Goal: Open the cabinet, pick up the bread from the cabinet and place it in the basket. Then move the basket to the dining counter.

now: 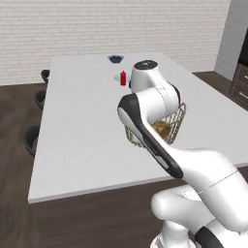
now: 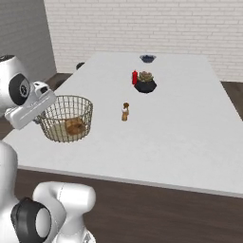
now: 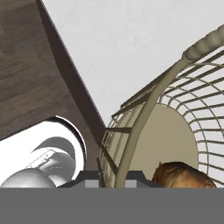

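The basket point(image 2: 78, 107), round tan wire, sits over the near end of the white dining counter point(image 2: 180, 123); I cannot tell whether its base touches the top. In the left base view the basket point(image 1: 176, 120) is half hidden behind my arm. The bread point(image 2: 74, 126), a golden-brown roll, lies on the basket's floor and also shows through the wires point(image 1: 161, 128) and close up point(image 3: 183, 175). My gripper point(image 3: 116, 179) is shut on the basket's rim point(image 3: 144, 113), which runs up between the fingertips. The gripper point(image 2: 40, 118) holds the rim's near left side. The cabinet is out of view.
Farther along the counter point(image 1: 82, 121) stand a red bottle point(image 2: 135, 77), a plant in a black pot point(image 2: 145, 82), a small brown shaker point(image 2: 125, 112) and a dark bowl point(image 2: 147, 58). Dark stools point(image 1: 32, 138) line the left side. Dark drawers point(image 1: 240, 82) stand at the right.
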